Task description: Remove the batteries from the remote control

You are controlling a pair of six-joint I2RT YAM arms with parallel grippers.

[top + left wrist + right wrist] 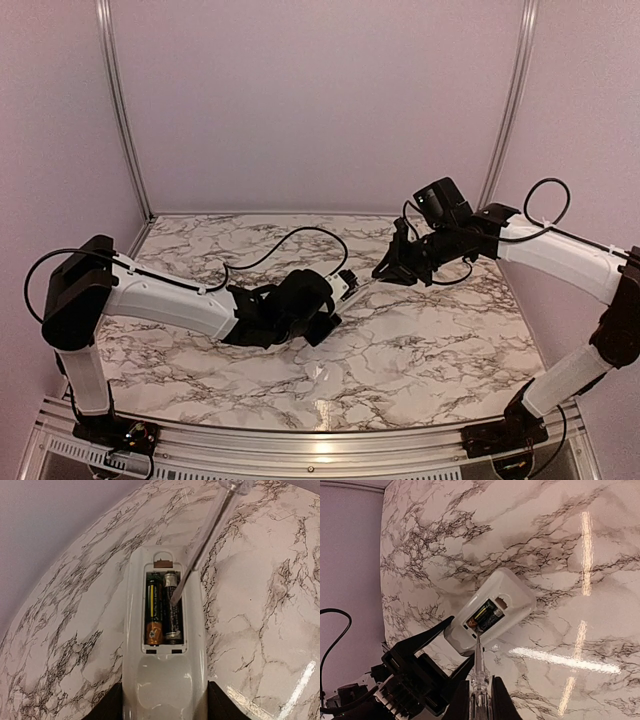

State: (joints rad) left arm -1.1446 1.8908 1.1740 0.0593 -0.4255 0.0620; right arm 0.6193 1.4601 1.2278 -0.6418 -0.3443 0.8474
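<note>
Clamping the remote control (165,675) by its sides, left gripper (165,705) is closed partway to the body's width. Back face up, cover off, compartment open. Both batteries (155,607) sit side by side inside, one black-yellow with an orange end, the other dark grey. Right gripper (480,705) is closed tight on a clear-handled screwdriver (479,675), tip down in the compartment at the grey battery. Marble table (260,630) lies below; can't tell if the remote touches it.
</note>
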